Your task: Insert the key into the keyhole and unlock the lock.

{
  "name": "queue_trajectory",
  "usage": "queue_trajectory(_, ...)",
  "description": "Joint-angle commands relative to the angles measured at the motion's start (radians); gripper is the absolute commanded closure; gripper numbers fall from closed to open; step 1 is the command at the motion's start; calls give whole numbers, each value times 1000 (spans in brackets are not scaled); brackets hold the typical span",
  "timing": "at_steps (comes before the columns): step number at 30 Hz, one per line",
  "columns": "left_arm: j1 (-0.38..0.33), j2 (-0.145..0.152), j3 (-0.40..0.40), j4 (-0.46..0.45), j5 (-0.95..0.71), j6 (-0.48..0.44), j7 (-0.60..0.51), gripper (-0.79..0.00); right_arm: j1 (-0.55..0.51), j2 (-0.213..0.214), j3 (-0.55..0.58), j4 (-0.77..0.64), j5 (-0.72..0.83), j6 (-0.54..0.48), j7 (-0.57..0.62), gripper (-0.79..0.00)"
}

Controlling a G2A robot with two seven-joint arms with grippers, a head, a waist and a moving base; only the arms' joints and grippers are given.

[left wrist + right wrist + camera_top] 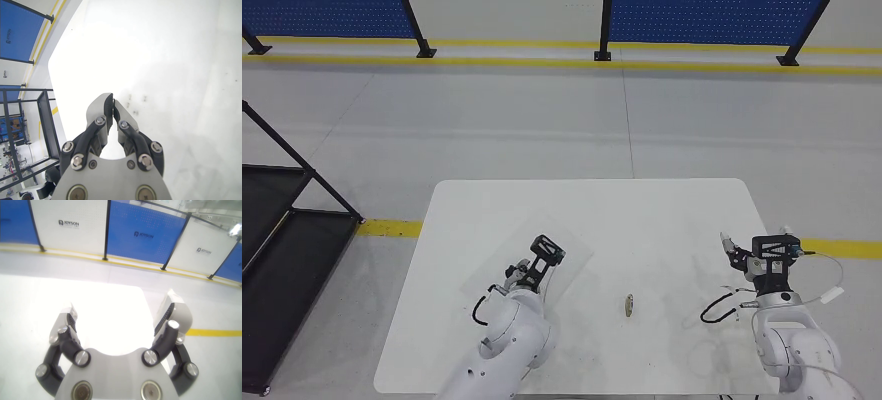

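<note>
Pickup is the step in hand, I judge: a small brass-coloured piece (629, 305), lock or key I cannot tell, lies around the middle of the counter, between my pincers. My left pincer (113, 99) is closed tip to tip and my right pincer (122, 303) is spread wide. Next, the wide one needs to come down squarely over that piece.

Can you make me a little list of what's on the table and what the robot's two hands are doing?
table: white table with rounded corners
on it: one small object, lying between the two arms; too small to tell if it is the lock or the key
left gripper: shut, fingertips together, over bare table
right gripper: open, holding nothing, near the table's edge
touching: neither gripper touches the small object
beside the table: black rack on the floor
</note>
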Motion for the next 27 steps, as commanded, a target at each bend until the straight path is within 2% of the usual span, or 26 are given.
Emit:
queue_trajectory(1,-7,-4,-17,-8,-55,9,0,0,0,0,0,0,0,0,0,-785)
queue_trajectory(6,-22,-9,-99,-40,-282,-31,-35,0,0,0,0,0,0,0,0,-785)
queue_trajectory(12,-48,-8,-211,-28,-545,-95,-124,0,0,0,0,0,0,0,0,-785)
queue_trajectory(27,-69,5,-399,19,-1006,-121,-174,0,0,0,0,0,0,0,0,-785)
